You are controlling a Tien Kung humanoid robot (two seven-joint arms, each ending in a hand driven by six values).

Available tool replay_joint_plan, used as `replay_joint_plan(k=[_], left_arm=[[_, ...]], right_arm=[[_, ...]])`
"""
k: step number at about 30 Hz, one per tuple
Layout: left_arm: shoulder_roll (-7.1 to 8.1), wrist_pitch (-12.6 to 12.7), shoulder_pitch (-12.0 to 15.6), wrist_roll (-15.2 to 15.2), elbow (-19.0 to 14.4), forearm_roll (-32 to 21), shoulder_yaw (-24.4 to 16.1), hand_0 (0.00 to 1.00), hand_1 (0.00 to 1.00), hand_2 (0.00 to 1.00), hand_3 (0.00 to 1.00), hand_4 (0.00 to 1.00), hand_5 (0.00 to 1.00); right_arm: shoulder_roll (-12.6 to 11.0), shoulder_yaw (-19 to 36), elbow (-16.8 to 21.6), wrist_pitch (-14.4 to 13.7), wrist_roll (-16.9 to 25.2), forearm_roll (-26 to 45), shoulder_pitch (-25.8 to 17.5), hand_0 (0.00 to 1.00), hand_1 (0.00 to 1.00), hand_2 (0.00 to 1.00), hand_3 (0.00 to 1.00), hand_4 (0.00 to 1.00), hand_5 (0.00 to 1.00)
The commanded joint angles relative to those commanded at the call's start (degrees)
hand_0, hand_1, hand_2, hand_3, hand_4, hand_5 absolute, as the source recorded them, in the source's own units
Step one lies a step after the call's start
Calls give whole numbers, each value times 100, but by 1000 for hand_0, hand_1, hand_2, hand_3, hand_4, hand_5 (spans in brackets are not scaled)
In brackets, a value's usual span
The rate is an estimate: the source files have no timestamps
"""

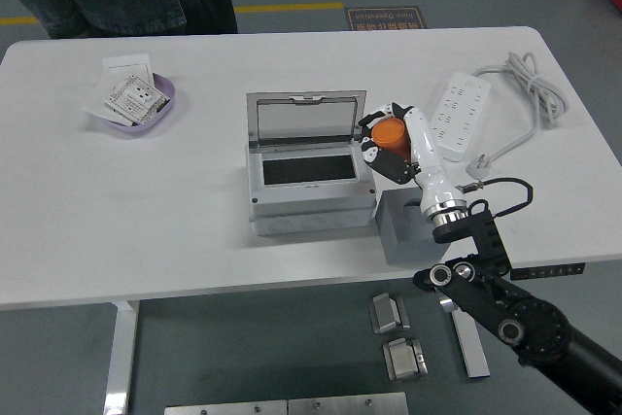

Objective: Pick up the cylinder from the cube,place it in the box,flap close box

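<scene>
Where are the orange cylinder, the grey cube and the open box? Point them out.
orange cylinder [390,132], head view, its top face.
grey cube [406,233], head view, its front face.
open box [309,170], head view, its dark inside.

My right arm comes in from the lower right corner of the frame and slants up toward the centre, wrist extended. My right hand [391,143] sits just right of centre, its fingers [372,148] curled around what it grips. My left arm is out of the frame.

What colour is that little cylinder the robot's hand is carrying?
Orange. The cylinder shows clearly in the head view, gripped by the right hand beside the open box.
</scene>
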Motion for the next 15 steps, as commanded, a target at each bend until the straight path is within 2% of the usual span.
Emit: replay_joint_plan(k=[7, 15], left_arm=[[19, 5, -9, 54, 0, 37, -50, 639, 637, 501, 609, 673, 301], [49, 5, -13, 74, 0, 37, -42, 639, 637, 502, 609, 673, 301]], right_arm=[[234, -291, -74, 383, -1117, -1276, 479, 394, 203, 260, 263, 2, 2], [471, -847, -583, 760, -2049, -2117, 1085, 389, 204, 260, 263, 2, 2]])
